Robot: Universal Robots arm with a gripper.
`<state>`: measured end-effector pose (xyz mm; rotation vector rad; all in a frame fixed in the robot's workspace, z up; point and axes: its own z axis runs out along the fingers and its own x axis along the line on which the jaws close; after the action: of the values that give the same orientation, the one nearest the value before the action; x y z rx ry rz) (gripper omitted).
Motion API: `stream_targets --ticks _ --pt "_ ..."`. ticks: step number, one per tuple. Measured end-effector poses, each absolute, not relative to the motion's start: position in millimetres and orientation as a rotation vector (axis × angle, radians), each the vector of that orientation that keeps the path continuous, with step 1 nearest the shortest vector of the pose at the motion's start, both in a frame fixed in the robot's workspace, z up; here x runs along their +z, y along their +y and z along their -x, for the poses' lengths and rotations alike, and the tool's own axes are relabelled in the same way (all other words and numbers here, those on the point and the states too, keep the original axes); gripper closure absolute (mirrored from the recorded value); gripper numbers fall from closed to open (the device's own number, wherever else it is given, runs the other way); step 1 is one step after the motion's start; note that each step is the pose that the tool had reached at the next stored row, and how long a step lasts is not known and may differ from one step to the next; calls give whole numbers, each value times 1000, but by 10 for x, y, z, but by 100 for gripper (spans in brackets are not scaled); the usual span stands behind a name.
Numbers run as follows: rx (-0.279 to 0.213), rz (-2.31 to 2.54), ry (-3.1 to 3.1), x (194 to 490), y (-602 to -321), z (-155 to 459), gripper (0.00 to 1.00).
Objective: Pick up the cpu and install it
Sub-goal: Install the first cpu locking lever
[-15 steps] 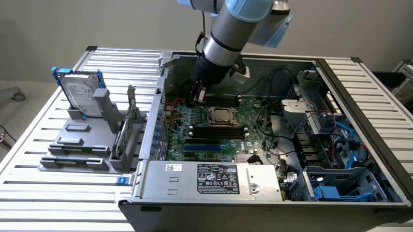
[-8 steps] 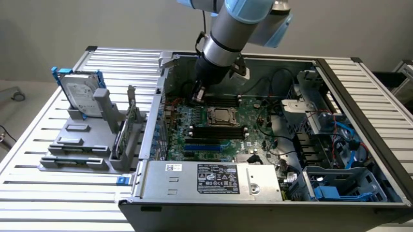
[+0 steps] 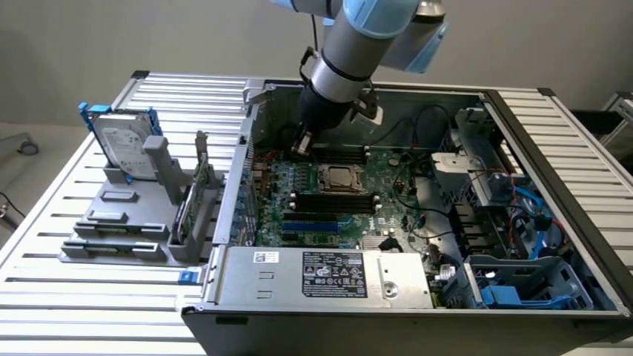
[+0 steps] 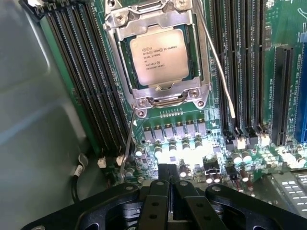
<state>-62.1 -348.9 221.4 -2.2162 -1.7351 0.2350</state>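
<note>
inside the open computer case [image 3: 514, 133], on the motherboard [image 3: 327, 216], the cpu [image 4: 159, 56] sits in its socket [image 4: 121, 28] under the metal frame, so placing looks done. the gripper [image 4: 169, 173] hovers near the socket, fingers pressed together, holding nothing.

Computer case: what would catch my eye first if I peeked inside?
The shiny silver cpu, sitting in its metal-framed socket in the middle of the green board. Next, the robot's black hand, shut and empty, hovering over the board beside that socket.
</note>
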Motion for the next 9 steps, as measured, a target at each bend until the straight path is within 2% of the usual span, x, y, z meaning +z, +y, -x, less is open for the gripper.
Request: stream_targets --ticks 9 --pt "203 2227 -1687 2254 -3489 716 89"
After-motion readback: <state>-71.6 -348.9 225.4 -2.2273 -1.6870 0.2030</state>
